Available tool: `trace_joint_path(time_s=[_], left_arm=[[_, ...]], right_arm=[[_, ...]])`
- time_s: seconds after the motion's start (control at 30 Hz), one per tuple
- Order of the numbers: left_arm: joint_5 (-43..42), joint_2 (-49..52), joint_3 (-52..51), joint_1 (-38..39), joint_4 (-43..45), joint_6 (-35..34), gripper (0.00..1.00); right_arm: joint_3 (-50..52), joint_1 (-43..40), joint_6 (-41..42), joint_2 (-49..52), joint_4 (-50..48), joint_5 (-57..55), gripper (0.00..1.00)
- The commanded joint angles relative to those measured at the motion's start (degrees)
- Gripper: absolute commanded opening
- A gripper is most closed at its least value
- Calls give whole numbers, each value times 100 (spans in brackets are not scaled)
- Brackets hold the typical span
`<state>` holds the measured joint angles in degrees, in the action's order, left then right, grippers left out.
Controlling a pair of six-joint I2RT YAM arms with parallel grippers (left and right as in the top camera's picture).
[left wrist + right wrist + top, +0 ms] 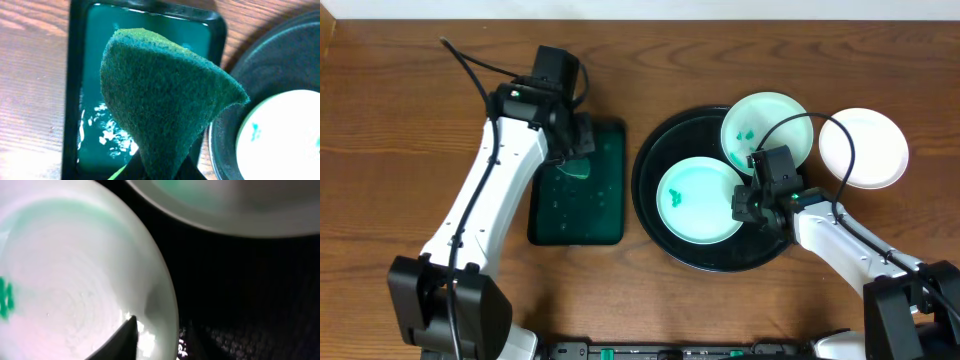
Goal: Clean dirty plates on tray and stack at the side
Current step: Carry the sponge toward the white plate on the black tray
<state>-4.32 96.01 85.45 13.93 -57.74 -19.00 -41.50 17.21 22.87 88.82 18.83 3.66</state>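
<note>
The left gripper (162, 172), at the bottom of its wrist view, is clenched on a folded green sponge (160, 95) over the wet green tray (74, 100). The right gripper (159, 335) straddles the right rim of the lower plate (695, 200) in the black tray (648, 170); whether it clamps is unclear. A second plate (765, 128) sits at the black tray's upper right. A third plate (865, 148) lies on the table (400, 120) just beside it.

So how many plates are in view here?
3. Front plate and rear plate sit on the black tray; third plate lies on the table, right of it.
</note>
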Motion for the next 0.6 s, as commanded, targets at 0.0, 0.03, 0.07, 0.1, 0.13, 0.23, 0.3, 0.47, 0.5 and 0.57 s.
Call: trace_joint_path(time_s=[0.0,0.03,0.07,0.1,0.13,0.23,0.3,0.47,0.5,0.57], left_arm=[[28,-61,92,221,125,116,7],[28,-61,92,289,190,114,7],[28,-61,92,339,236,114,7],[28,-59,92,391,275,107,7],[28,-52,92,452,302,55,7],[28,-50,66,619,356,-197,7],[26,-50,15,752,411,-391,7],[26,-35,-105,1196,560,-892,7],[26,-11,-109,1311,597,-984,7],[26,50,-114,1539,654,-1165,7]], right_arm=[[37,7,-83,33,-92,-166,28],[39,7,-83,33,-107,-210,19],[39,7,-83,35,-107,-214,11],[44,7,-83,35,-105,-212,4],[48,9,-81,35,-105,-210,1],[85,26,-61,35,-103,-166,1],[90,39,-55,35,-59,-39,1],[90,46,205,35,28,317,1],[90,46,293,35,37,378,1],[90,48,350,35,37,525,1]])
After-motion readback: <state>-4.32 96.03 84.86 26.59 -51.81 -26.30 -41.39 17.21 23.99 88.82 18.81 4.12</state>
